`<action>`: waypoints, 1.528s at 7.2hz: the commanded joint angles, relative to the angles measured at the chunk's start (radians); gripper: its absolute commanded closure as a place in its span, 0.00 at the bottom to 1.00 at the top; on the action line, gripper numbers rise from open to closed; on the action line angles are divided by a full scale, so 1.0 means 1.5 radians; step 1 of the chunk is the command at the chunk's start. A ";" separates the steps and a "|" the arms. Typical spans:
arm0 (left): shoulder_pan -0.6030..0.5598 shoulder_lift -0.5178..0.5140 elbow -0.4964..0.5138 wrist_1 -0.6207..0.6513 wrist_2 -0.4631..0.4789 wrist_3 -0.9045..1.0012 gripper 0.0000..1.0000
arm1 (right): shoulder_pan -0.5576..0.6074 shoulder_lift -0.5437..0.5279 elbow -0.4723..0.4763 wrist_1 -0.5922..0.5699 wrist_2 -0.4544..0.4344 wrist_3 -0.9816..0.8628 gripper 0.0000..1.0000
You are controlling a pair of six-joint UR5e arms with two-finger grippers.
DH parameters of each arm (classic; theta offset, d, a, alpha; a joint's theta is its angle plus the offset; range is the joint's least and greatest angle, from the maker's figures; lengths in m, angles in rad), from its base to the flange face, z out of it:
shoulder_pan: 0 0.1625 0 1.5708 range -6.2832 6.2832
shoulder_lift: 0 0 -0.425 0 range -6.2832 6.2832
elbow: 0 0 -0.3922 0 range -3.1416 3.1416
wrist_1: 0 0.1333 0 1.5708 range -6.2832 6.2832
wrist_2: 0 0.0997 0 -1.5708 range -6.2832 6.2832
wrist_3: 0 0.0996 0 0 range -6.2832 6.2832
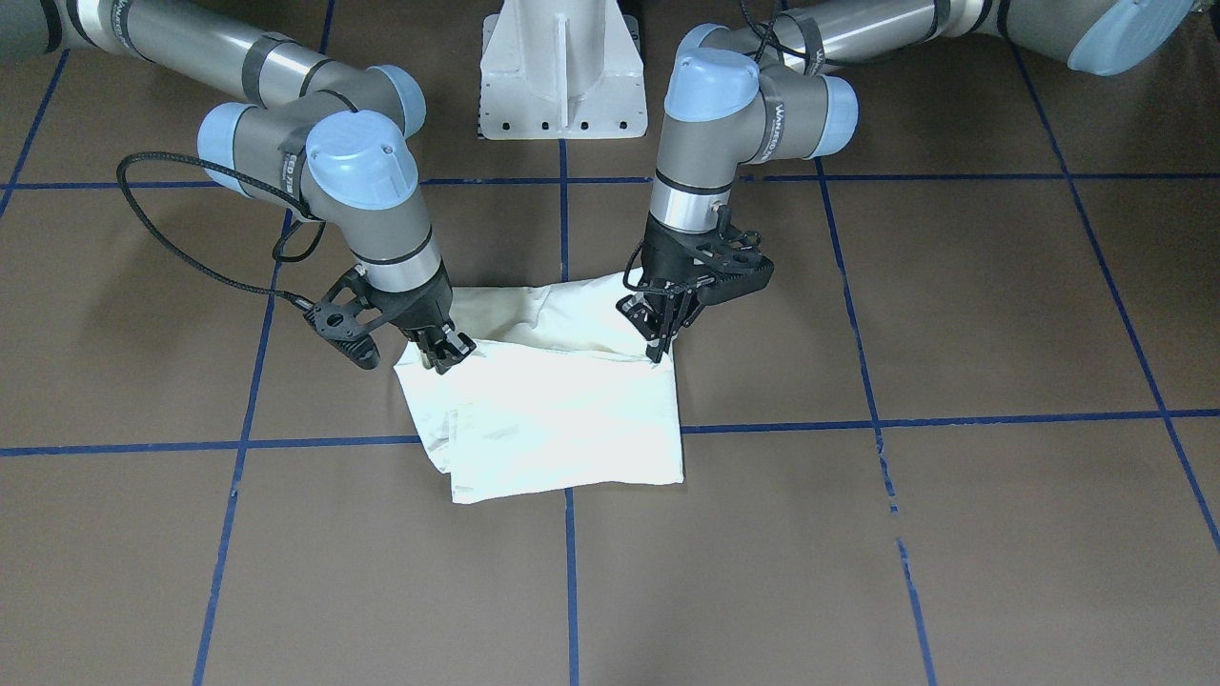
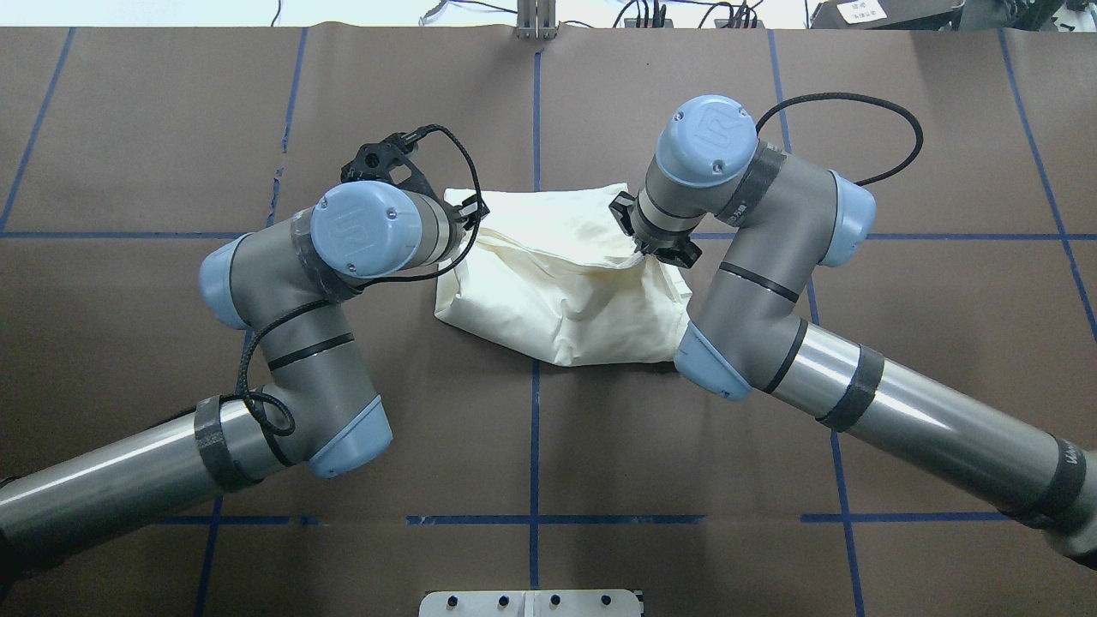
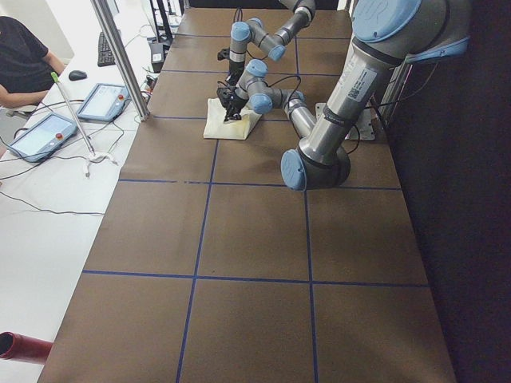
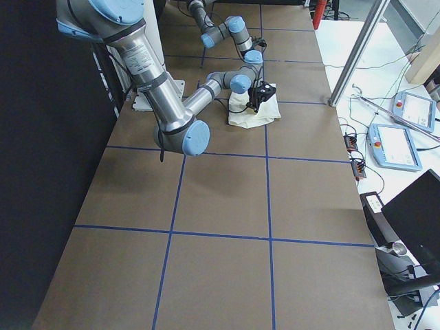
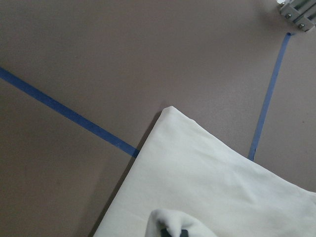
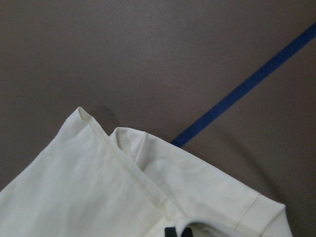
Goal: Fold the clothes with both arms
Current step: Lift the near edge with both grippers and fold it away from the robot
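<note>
The clothes (image 1: pixel 562 419) are one cream-white shirt, folded into a compact bundle at the table's middle; in the overhead view the shirt (image 2: pixel 557 283) lies between both arms. No print shows. My left gripper (image 1: pixel 658 348) is shut on the bundle's upper layer at one corner, and the left wrist view shows a bunch of cloth (image 5: pixel 170 222) held at its tips. My right gripper (image 1: pixel 443 357) is shut on the opposite corner, with a hemmed edge (image 6: pixel 123 163) running out from its fingers. The layer between the two grippers is raised and sags toward the robot.
The white pedestal base (image 1: pixel 562 76) stands behind the shirt. Blue tape lines (image 1: pixel 915 419) grid the brown table. In the exterior left view, there is a side table with tablets (image 3: pixel 104 101) and a metal post (image 3: pixel 120 56).
</note>
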 commanded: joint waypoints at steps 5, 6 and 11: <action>-0.040 -0.043 0.070 -0.100 -0.007 0.022 0.72 | 0.032 0.025 -0.075 0.057 0.022 -0.044 1.00; -0.052 -0.040 0.054 -0.102 -0.024 0.018 0.65 | 0.033 0.025 -0.076 0.058 0.025 -0.045 1.00; -0.057 0.097 0.051 -0.330 -0.127 0.046 1.00 | 0.039 0.031 -0.080 0.057 0.027 -0.047 1.00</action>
